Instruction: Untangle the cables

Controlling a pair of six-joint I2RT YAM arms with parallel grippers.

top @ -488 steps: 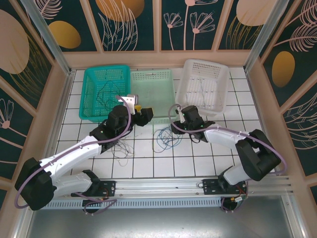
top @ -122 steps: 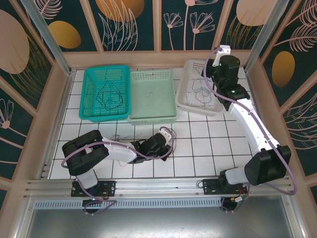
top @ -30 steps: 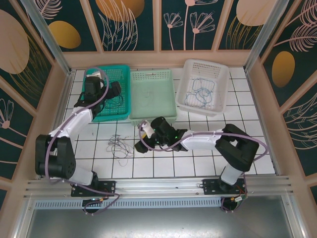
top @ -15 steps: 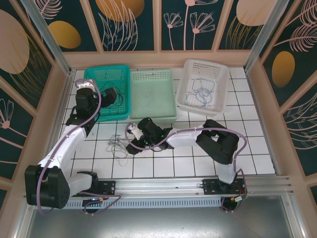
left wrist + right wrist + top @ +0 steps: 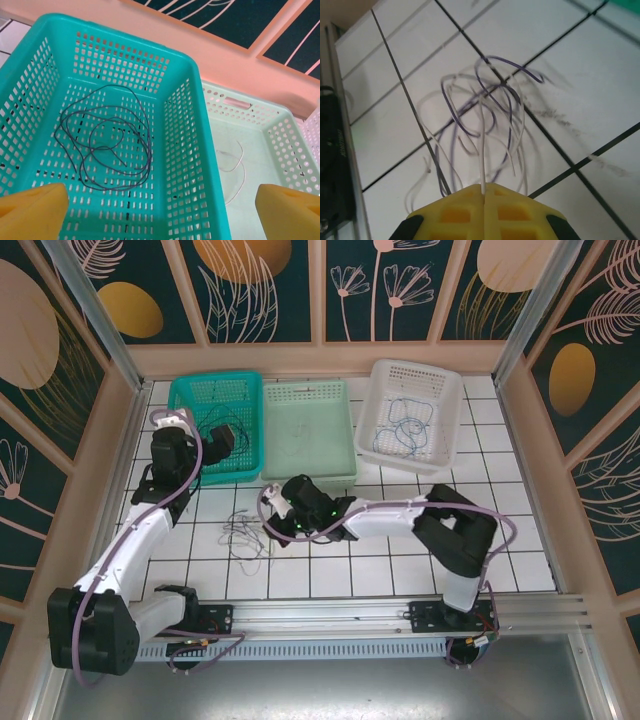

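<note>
Holding anything, was the right gripper (image 5: 275, 520)? Ana asked.

It was, Ben said. Its yellow fingers were pressed together on one white strand (image 5: 483, 150), which ran straight out ahead of the fingertips into the tangle (image 5: 243, 533) of white and purple cables.

And where did that tangle lie?

On the table, toward the near-left corner, just beside the right gripper on the side of the left edge. The right arm lay stretched across the table and was far the nearer. The left gripper (image 5: 218, 440) hung over the teal basket (image 5: 185, 125) at the far-left corner, well apart from the tangle, its pads (image 5: 287, 212) spread wide with nothing between them.

So which way would a pull have to go?

Judging by the strand's line, away from the bunch, back toward the right edge or upward. That way the strand would slide out along its own length. The purple loops crossed it in several places, so a snag looked possible.

What sat in the baskets?

Three stood along the far edge. The teal one held a dark cable (image 5: 107, 140) in loose loops. The pale green basket (image 5: 280, 130) just beside it held a thin white cable (image 5: 239, 170). The white basket (image 5: 375, 410) toward the far-right corner held a blue cable (image 5: 405, 427). I judged the job well along, with this one bunch left to separate.
</note>
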